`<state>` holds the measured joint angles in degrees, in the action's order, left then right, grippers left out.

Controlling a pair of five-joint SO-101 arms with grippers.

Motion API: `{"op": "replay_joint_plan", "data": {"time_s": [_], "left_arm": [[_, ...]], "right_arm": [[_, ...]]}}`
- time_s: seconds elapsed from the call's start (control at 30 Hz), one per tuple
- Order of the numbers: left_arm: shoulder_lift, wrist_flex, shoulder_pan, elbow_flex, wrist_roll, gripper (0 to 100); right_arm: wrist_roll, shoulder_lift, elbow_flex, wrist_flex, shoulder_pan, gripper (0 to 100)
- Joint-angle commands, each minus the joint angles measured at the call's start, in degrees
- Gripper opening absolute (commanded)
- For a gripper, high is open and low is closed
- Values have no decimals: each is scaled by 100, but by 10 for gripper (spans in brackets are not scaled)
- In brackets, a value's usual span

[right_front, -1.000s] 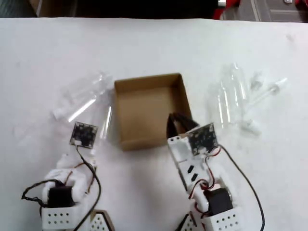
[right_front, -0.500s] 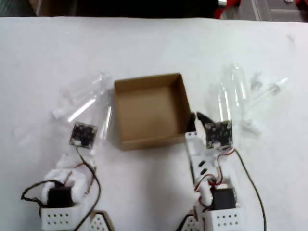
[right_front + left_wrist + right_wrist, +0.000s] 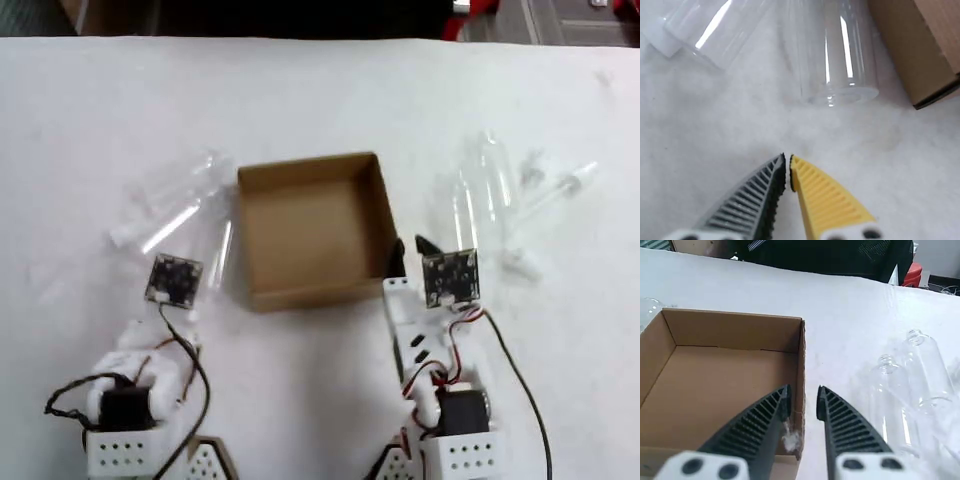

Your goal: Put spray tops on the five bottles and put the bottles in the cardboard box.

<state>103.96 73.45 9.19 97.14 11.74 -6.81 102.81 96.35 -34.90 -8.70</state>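
Observation:
The open cardboard box (image 3: 262, 226) sits mid-table with nothing inside. Clear bottles without tops lie left of it (image 3: 178, 200) and right of it (image 3: 482, 190). A white spray top (image 3: 566, 184) with its thin tube lies at the far right. My left gripper (image 3: 788, 161) is shut just above the table, a short way from the base of one lying bottle (image 3: 837, 50). Another bottle (image 3: 715, 25) lies beside that one. My right gripper (image 3: 802, 392) is slightly open over the box's right wall (image 3: 801, 365), near the front corner, with nothing between its fingers. Two bottles (image 3: 922, 365) lie beyond it.
The table's white cover is wrinkled. Bare table lies behind the box and in front of it, between the two arm bases (image 3: 300, 400). A speck of white fluff (image 3: 790, 440) clings to one of the right gripper's fingers. Dark chairs stand past the far edge.
My right arm swung to the right, from over the box's front right corner to its right wall. The left arm, bottles and box stayed put.

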Motion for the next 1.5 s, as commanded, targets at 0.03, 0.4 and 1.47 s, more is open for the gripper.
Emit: {"op": "replay_joint_plan", "data": {"time_s": [0.03,0.4,1.47], "left_arm": [[75,35,31,-18,35,24],[75,35,31,-18,35,24],[75,35,31,-18,35,24]], "right_arm": [[26,48,35,-4,-110,149],[-325,48,44,-136,-92,74],[-598,57,44,-119,-66,84]]}}
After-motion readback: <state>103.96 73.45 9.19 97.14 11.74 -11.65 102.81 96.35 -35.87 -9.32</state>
